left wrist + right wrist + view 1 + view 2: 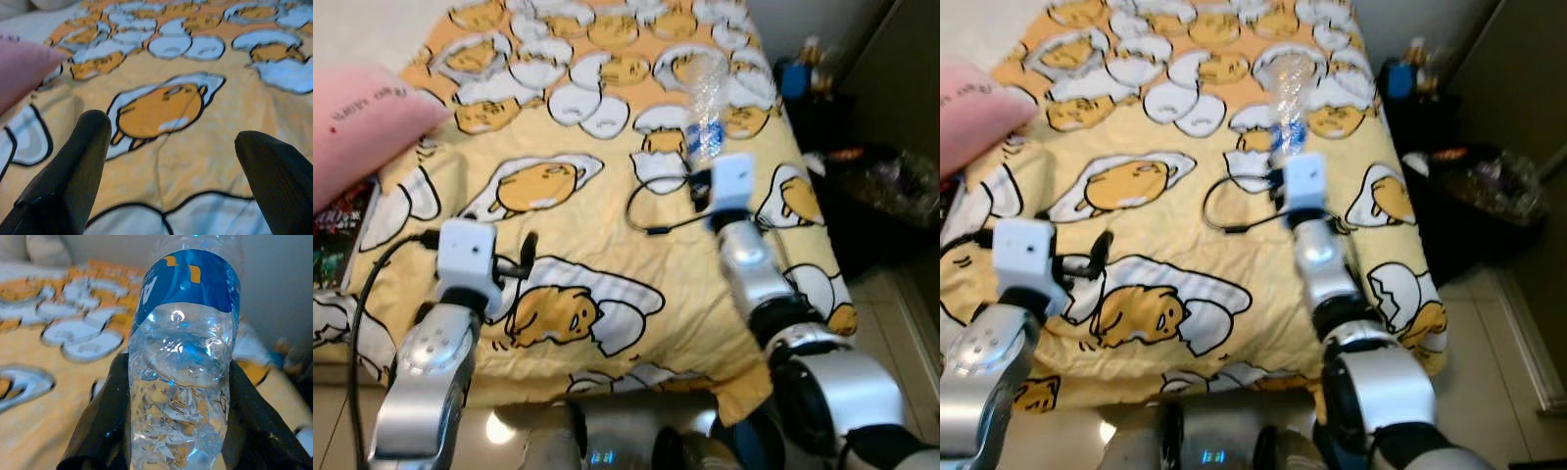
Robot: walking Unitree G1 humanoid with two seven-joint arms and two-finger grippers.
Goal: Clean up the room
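A bed (pixel 607 294) fills the middle of the room, covered with a yellow blanket (pixel 656 284) printed with egg pictures. A pink pillow (pixel 357 132) lies at the bed's left side. A black cable (pixel 651 211) loops from the right gripper, above the blanket. To the right of the bed the floor is dark and cluttered with things too blurry to name.

The right gripper (pixel 178 431) is held up over the blanket. Its 2 black fingers (pixel 105 421) are squeezed tight on a clear plastic bottle (pixel 183 367) with a blue label (pixel 195 284). The bottle is crinkled and stands up out of the fingers, above the bed.

The left gripper (pixel 178 166) hangs low over the blanket on the left, near the pillow. Its 2 fingers (pixel 76 171) are spread wide apart with nothing between them. Under it is one of the yellow egg pictures.
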